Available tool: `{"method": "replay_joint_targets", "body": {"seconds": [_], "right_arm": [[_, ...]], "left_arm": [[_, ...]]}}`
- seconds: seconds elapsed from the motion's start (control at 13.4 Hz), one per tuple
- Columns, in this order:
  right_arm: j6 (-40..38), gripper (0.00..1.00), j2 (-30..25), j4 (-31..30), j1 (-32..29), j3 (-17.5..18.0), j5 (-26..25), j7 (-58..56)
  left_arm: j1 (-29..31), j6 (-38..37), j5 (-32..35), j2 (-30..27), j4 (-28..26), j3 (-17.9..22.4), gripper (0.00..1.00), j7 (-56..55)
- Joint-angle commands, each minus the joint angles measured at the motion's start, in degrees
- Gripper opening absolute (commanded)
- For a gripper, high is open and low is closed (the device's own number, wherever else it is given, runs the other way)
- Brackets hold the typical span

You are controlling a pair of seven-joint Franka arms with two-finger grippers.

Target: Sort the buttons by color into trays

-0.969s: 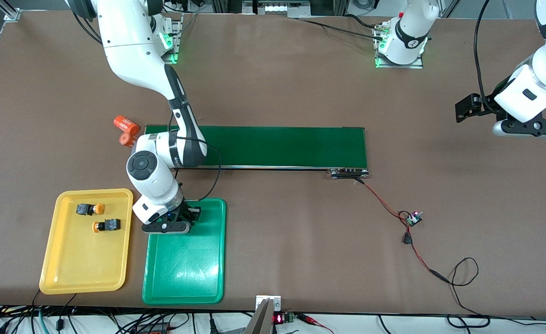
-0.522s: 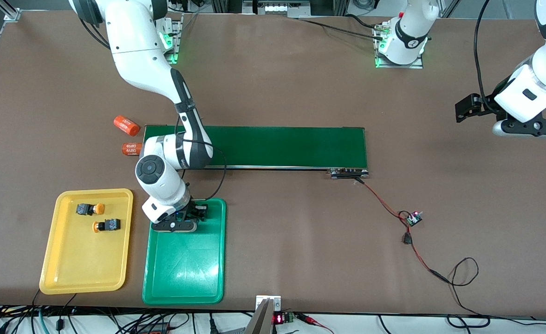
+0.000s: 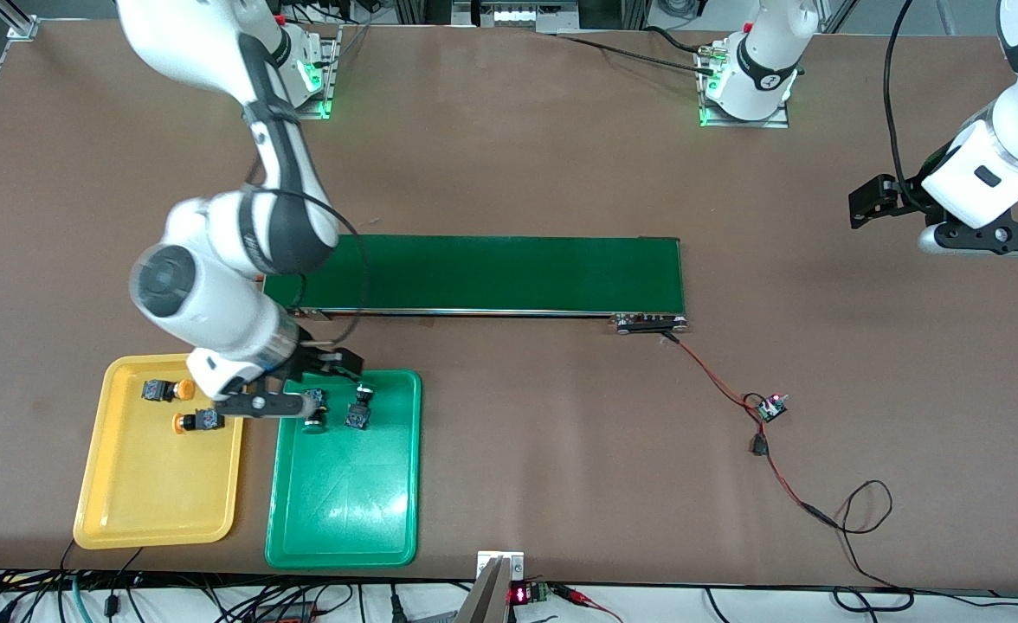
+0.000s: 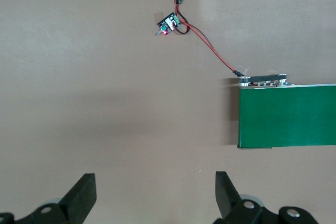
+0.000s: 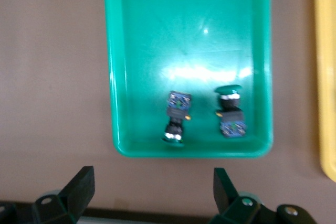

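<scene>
Two green buttons lying in green tray, two orange buttons in yellow tray. Right gripper spread wide, empty, over trays' adjoining edges; to be lifted straight, buttons not being disturbed. Left gripper open, empty, waiting over desk.

Robotics lab: brown table, conveyor belt, loose wiring.
</scene>
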Motion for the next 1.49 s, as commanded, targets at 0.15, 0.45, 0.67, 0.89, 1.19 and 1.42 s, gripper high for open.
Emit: {"method": "replay_joint_targets", "body": {"seconds": [0.15,0.45,0.67,0.89,1.19,1.42], "right_arm": [[-11.8,1.0,-11.3,-2.1,-6.6,-0.4,-7.4,-1.5],[-21.3,1.0,-20.0,-2.0,-16.1,3.9,-15.9,-3.3],[-22.8,1.0,-24.1,-2.2,-28.1,12.7,-19.1,-9.3],[-29.1,1.0,-26.6,-2.0,-29.2,13.0,-20.6,-9.0],[-25.8,1.0,-32.2,-9.4,-27.6,13.3,-22.7,-9.0],[-26.3,1.0,-34.4,-10.4,-25.3,13.4,-25.0,-9.2]], "left_arm": [[-0.2,-1.2,0.5,-0.1,1.0,0.0,1.0,0.4],[-0.2,-1.2,0.5,-0.1,1.0,-0.1,1.0,0.4],[-0.2,-1.2,0.5,-0.1,1.0,-0.1,1.0,0.4],[-0.2,-1.2,0.5,-0.1,1.0,0.0,1.0,0.4],[-0.2,-1.2,0.5,-0.2,1.0,0.0,1.0,0.4],[-0.1,-1.0,0.5,-0.4,1.0,-0.1,1.0,0.4]]}}
